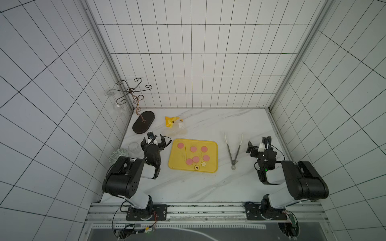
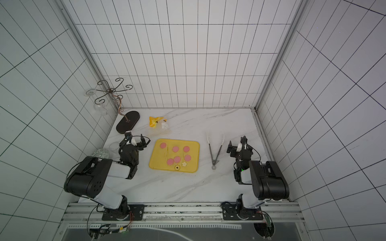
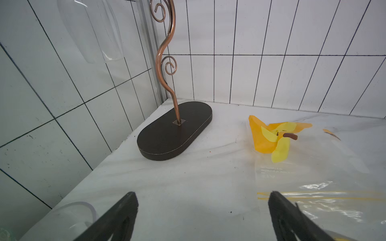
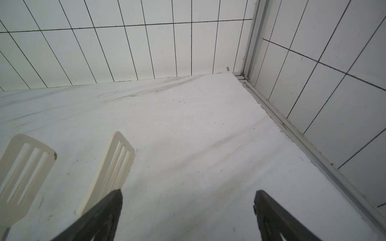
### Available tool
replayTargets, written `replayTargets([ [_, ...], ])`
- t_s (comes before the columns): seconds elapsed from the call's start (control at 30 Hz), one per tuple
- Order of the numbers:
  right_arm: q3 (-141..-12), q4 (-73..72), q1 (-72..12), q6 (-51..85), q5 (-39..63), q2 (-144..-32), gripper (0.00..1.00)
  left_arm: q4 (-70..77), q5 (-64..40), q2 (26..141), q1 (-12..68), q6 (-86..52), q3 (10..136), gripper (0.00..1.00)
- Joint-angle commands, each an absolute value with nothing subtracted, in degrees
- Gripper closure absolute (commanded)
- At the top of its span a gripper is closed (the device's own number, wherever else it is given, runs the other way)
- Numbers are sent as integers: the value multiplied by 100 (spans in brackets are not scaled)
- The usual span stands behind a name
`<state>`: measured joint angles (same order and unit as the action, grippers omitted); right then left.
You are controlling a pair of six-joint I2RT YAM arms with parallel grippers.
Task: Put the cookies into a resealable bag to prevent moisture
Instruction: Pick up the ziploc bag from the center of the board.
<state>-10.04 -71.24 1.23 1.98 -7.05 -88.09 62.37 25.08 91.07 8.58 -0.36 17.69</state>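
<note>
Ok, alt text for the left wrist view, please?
The left tool, open and empty, hovers over a white marble table, with the clear yellow-printed bag lying close beside it. A curly copper stand on a dark oval base stands in the tiled corner beyond.

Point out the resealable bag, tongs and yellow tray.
resealable bag (image 1: 169,122), in a top view, yellow printed section.
tongs (image 1: 233,162), in a top view, hinge end.
yellow tray (image 1: 213,146), in a top view, bare floor.
</note>
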Motion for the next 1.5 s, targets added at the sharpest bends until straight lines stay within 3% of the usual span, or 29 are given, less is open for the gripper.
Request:
replayTargets([
  [0.0, -1390, -7356, 182, 103, -782, -8859, 0, 6354, 2523, 9189, 870, 53, 1869, 3],
  [0.83, -1369, -7350, 179, 176, -915, -8776, 1, 6190, 2419, 9046, 857, 109, 1945, 3],
  [1.1, -1702, -5743, 185, 51, -636, -7353, 1, 2188, 3088, 7692, 1366, -72, 3668, 3],
  [1.23, -2183, -4810, 183, 24, -75, -6820, 1, 668, 2239, 7390, 1430, -5, 4397, 3],
  [1.47, -3256, -2759, 85, 9, 1390, -6326, 0, -1681, 355, 7338, 1528, 2348, 5513, 3],
])
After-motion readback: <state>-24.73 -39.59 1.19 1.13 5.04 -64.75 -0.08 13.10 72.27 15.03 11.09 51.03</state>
